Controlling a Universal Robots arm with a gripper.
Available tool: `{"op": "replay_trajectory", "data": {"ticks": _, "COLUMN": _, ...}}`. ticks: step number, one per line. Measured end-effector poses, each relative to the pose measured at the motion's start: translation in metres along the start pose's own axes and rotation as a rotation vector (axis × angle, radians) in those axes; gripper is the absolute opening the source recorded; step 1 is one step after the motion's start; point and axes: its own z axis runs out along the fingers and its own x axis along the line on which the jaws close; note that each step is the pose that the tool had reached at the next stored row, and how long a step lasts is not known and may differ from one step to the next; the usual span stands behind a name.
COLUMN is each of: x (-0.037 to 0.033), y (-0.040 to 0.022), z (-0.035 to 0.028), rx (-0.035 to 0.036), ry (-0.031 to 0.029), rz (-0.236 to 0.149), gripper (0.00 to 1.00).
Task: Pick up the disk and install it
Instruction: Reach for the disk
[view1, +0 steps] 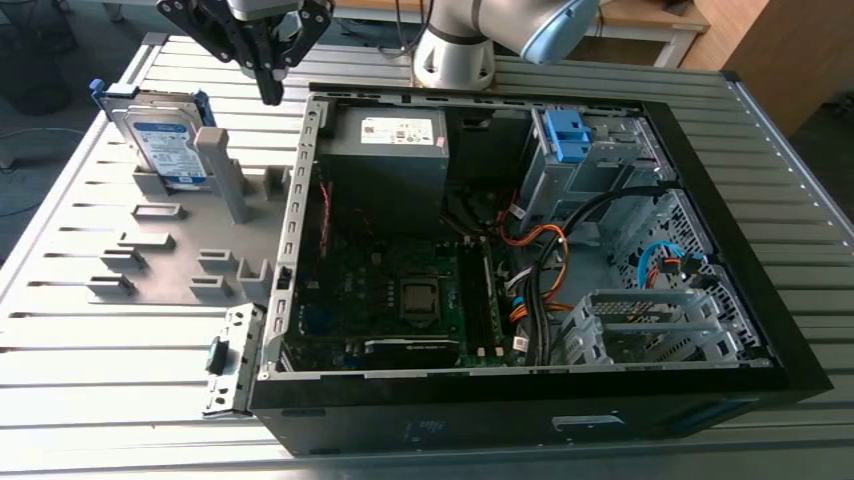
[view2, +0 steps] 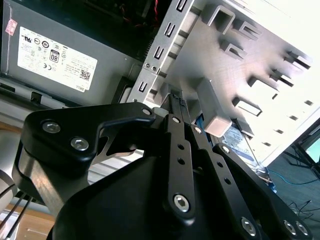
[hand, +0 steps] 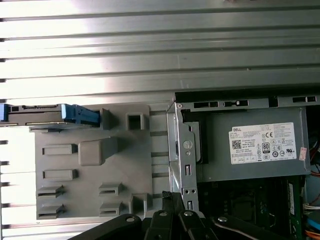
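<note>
Exterior view: hand (view1: 271, 88) closed, empty, upper left, hanging between upright disk (view1: 163, 148) in grey rack (view1: 174, 262) and open case (view1: 534, 400) wall.

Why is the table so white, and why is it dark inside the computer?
In the first wrist view, light glares off the table's metal slats, whitening them; in the second wrist view the grey holder plate washes out toward one corner; in the exterior view the computer case is shaded inside by its own walls.
</note>
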Motion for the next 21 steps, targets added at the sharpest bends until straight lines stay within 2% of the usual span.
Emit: {"op": "replay_trajectory", "data": {"ticks": 21, "x": 0.0078, "y": -0.0006, "z": 0.0005, "rx": 0.0, "ry": 0.0, "rz": 0.0, "gripper": 0.11}}
